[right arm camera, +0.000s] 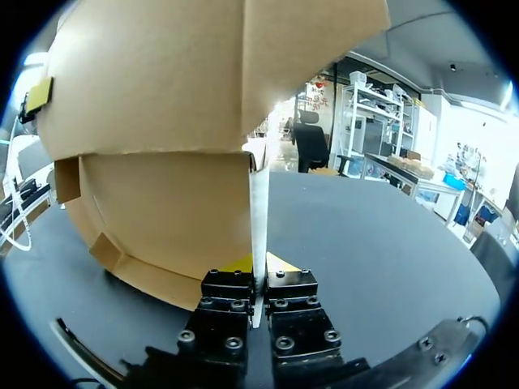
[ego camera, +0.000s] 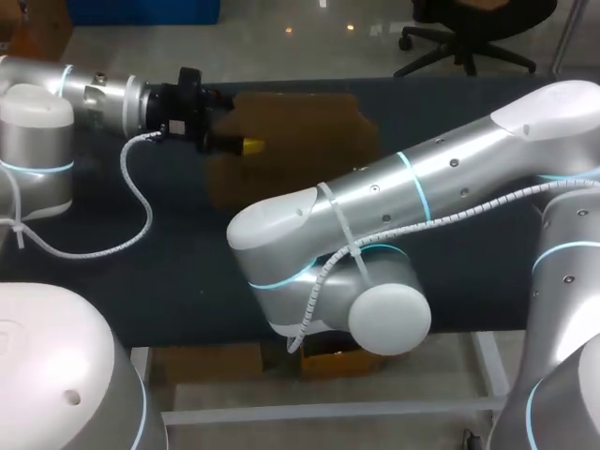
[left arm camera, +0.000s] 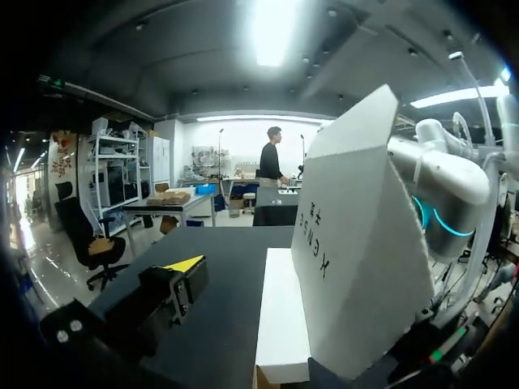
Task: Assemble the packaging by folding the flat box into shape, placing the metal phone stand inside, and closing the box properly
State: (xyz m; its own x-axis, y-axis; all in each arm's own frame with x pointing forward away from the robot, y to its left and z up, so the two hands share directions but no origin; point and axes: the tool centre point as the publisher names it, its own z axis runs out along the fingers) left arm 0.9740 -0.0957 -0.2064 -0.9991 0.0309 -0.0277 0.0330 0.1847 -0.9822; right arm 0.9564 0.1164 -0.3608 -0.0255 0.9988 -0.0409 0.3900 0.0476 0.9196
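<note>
The brown cardboard box (ego camera: 309, 131) stands partly folded at the far middle of the table. My left gripper (ego camera: 239, 122) is open at the box's left side. In the left wrist view one yellow fingertip (left arm camera: 184, 263) stands clear of the box's white panel (left arm camera: 357, 243), which covers the other finger. My right arm (ego camera: 394, 197) reaches across in front of the box and hides its own gripper in the head view. In the right wrist view my right gripper (right arm camera: 259, 263) is shut on a thin upright wall (right arm camera: 258, 211) of the box (right arm camera: 162, 97). No metal phone stand is in view.
The table top (ego camera: 187, 272) is dark cloth. A white coiled cable (ego camera: 131, 206) hangs from the left wrist and trails over the table's left part. The right arm's elbow (ego camera: 389, 314) overhangs the front edge.
</note>
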